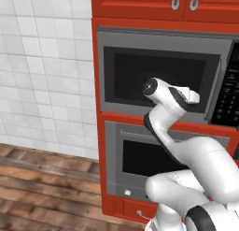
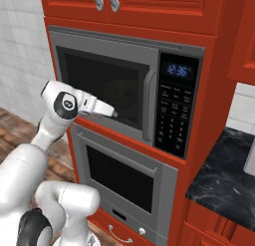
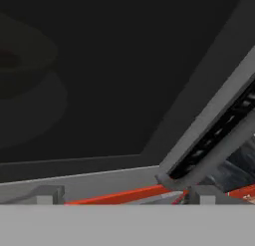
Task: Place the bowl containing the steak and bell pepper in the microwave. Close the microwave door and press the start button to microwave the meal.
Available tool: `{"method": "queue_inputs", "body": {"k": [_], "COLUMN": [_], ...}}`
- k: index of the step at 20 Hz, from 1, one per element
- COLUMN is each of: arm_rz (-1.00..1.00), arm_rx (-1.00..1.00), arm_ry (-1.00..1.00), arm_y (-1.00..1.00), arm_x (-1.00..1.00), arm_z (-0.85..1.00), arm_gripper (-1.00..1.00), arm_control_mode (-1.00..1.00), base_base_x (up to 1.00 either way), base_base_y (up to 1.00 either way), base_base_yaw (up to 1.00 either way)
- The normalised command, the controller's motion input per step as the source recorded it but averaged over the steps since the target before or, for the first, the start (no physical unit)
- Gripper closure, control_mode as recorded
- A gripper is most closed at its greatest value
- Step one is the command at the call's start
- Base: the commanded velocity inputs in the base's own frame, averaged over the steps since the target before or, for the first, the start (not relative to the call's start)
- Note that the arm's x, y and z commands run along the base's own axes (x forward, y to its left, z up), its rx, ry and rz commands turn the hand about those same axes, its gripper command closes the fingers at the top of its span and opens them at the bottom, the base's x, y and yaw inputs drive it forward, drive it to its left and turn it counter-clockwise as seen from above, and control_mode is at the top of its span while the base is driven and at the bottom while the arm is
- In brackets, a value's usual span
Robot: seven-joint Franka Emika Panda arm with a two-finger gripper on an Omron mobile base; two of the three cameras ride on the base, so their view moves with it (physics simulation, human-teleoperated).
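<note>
Pincer open against microwave door glass.

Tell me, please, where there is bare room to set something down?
The dark marble counter right of the red cabinets is bare up to a pale object. Before the microwave door it is crowded by the open gripper.

Faint bowl on the microwave cavity floor.
</note>
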Motion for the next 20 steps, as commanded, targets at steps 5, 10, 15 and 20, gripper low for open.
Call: {"method": "queue_inputs", "body": {"k": [5, 10, 15, 20], "arm_rz": [0.00, -0.01, -0.07, 0.00], "arm_rx": [0.00, 0.11, 0.34, 0.45], "arm_ry": [-0.16, -0.19, -0.29, -0.30], "arm_y": [0.00, -0.04, -0.26, -0.49], "arm_x": [-0.99, -1.00, -0.94, -0.54], "arm_z": [0.54, 0.18, -0.02, 0.00], "arm_gripper": [-1.00, -1.00, -1.00, -1.00], "arm_control_mode": [-1.00, -1.00, -1.00, -1.00], "base_base_x": [0.00, 0.00, 0.00, 0.00], "base_base_y": [0.00, 0.00, 0.00, 0.00], "base_base_yaw": [0.00, 0.00, 0.00, 0.00]}}
